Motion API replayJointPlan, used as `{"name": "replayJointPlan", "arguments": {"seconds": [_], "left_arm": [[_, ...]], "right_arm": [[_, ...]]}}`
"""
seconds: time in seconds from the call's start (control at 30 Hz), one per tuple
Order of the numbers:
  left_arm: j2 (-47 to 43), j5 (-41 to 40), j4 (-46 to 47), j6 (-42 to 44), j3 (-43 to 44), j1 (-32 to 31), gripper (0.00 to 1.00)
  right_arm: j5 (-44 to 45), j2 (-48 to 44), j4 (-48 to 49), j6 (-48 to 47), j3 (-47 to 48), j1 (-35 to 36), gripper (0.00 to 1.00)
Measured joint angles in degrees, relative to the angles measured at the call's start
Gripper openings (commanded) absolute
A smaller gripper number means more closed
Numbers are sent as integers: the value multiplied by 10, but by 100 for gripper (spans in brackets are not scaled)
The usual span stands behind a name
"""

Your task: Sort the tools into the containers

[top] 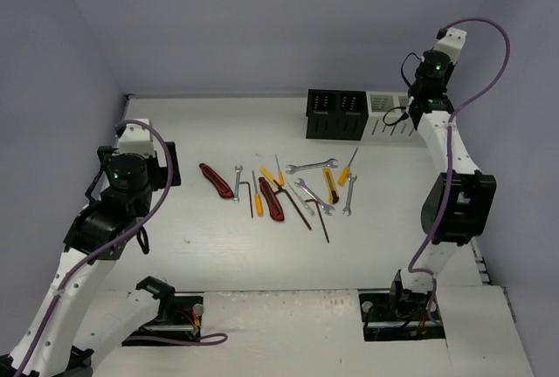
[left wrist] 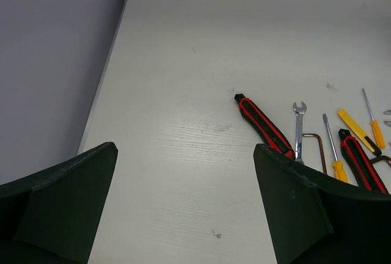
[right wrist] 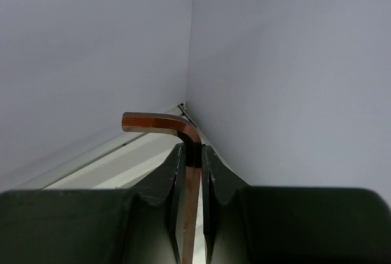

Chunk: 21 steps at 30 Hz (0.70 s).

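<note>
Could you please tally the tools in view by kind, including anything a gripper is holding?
Wrenches: 4
Screwdrivers: 3
Red-black knives: 2
Yellow knives: 2
Hex keys: 4, counting one clamped in the right gripper
Total: 15

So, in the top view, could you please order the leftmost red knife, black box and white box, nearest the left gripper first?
From the left gripper:
1. Leftmost red knife, centre-left.
2. Black box, at back.
3. White box, right of it.

A robotics lab test cell: a white table [top: 218, 255] boxed in by plain pale-violet walls [top: 262, 19].
</note>
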Motion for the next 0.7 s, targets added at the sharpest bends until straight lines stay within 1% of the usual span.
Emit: {"name": "replayJointPlan", "arguments": {"seconds": [0.17,0.33,0.5,0.7], "left_arm": [[-7,-1,0,0,-2,0,91],[-1,-5,0,0,-2,0,91],[19,-10,0,0,-2,0,91],[51,-10,1,0,-2,0,91]], "right_arm": [[-21,49,18,-3,19,-21,0],[-39,82,42,3,67,-33,0],[-50,96,63,8,91,-35,0],[-61,135,83,15,115,-35,0]]}}
